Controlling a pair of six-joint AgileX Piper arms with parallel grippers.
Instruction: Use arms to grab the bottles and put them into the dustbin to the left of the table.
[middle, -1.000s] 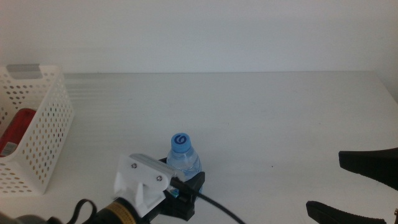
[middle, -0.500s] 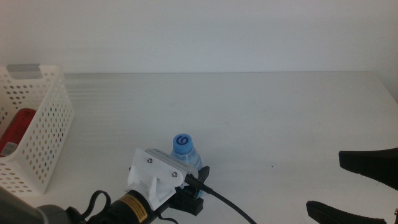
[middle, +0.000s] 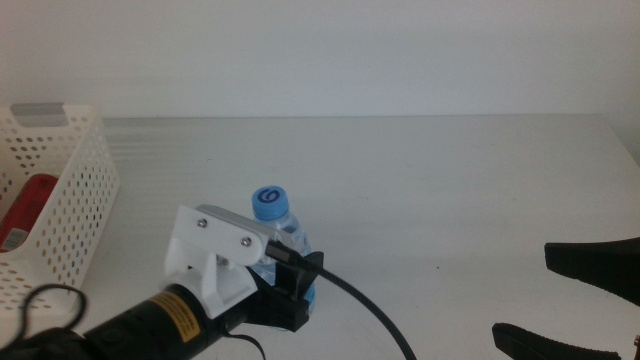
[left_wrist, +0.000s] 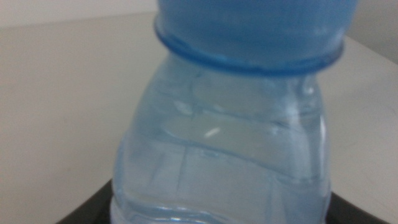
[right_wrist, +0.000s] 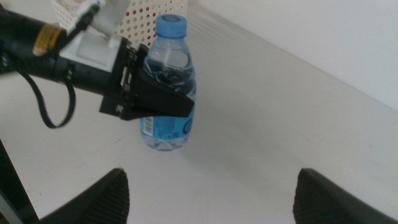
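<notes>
Change: the left end effector (middle: 290, 285) and the bottle (middle: 278, 235) it holds have shifted toward the bin side since half a second ago, and the bottle's blue cap (middle: 268, 201) sits higher in the middle view; the right end effector (middle: 590, 305) has not moved.
Bin (middle: 75, 215): white perforated basket at the far left edge of the surface (middle: 450, 180), well apart from the left end effector, on its left.
Can (middle: 25, 210): red, inside the bin, seen through the open top and the holes.
Left arm (middle: 160, 320): comes in from the lower left, with a white bracket (middle: 215, 255) just behind the end effector and a black cable (middle: 360, 310) trailing toward the bottom edge.
Left end effector: closed around the middle of the bottle, dark jaws on either side of the clear body; the right wrist view shows the same grip (right_wrist: 158, 99).
Bottle: upright between the left jaws, near the front of the surface; I cannot tell whether its base touches the surface. It fills the left wrist view (left_wrist: 224, 137).
Label (right_wrist: 168, 127): blue band on the bottle, just below the jaws.
Right end effector: waiting at the lower right edge, well apart from the bottle, jaws spread wide with nothing between them (right_wrist: 211, 193).
</notes>
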